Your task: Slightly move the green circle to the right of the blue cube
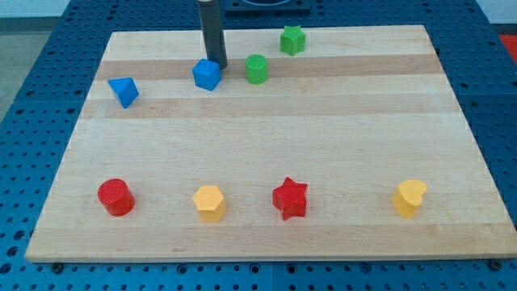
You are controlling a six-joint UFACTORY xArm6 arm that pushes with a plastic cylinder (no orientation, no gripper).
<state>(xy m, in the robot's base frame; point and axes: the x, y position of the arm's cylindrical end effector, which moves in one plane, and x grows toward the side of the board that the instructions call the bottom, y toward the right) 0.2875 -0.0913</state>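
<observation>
The green circle (256, 69), a short green cylinder, stands near the view's top, a little right of the blue cube (207, 74). A small gap separates them. My tip (218, 64) is at the cube's upper right edge, touching or nearly touching it, and lies left of the green circle. The dark rod rises from there out of the view's top.
A green star (292, 40) sits up and right of the green circle. A blue triangular block (123, 91) lies at the left. Along the bottom stand a red cylinder (115, 196), a yellow hexagon (209, 202), a red star (290, 198) and a yellow heart (410, 197). The wooden board (323, 129) ends in blue pegboard.
</observation>
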